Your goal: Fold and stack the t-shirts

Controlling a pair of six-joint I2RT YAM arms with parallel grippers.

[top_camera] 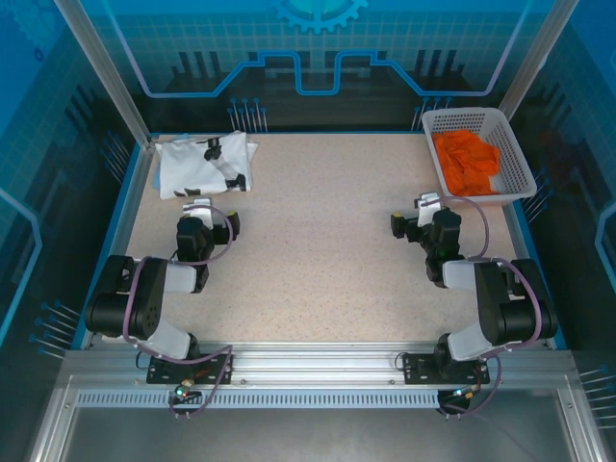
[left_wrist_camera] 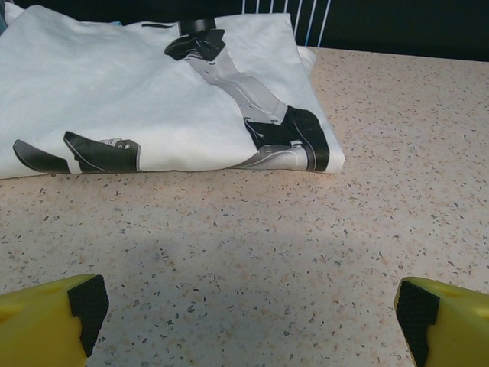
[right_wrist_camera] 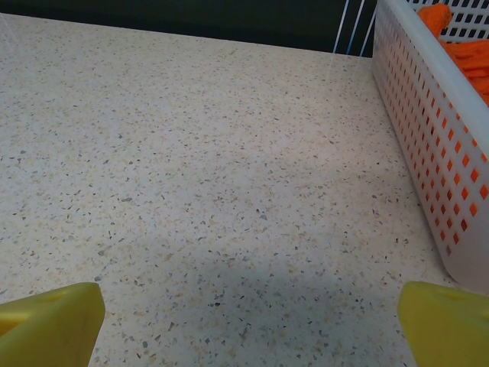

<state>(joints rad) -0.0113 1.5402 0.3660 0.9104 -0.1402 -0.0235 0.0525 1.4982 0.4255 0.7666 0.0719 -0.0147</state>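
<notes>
Two robot arms rise from the bottom of the overhead frame. The left end effector and right end effector are both spread wide and hold nothing above the speckled worktop. A folded white t-shirt with black print lies at upper left. It looks soft, light and limp, best pinched at a corner or folded edge. The left wrist view shows its near fold close up. The right wrist view shows the basket wall, with orange cloth inside.

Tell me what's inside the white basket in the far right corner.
The white lattice basket holds crumpled orange cloth, bunched loosely. Whether it is one piece or several, and anything beneath it, is hidden by its own folds.
</notes>
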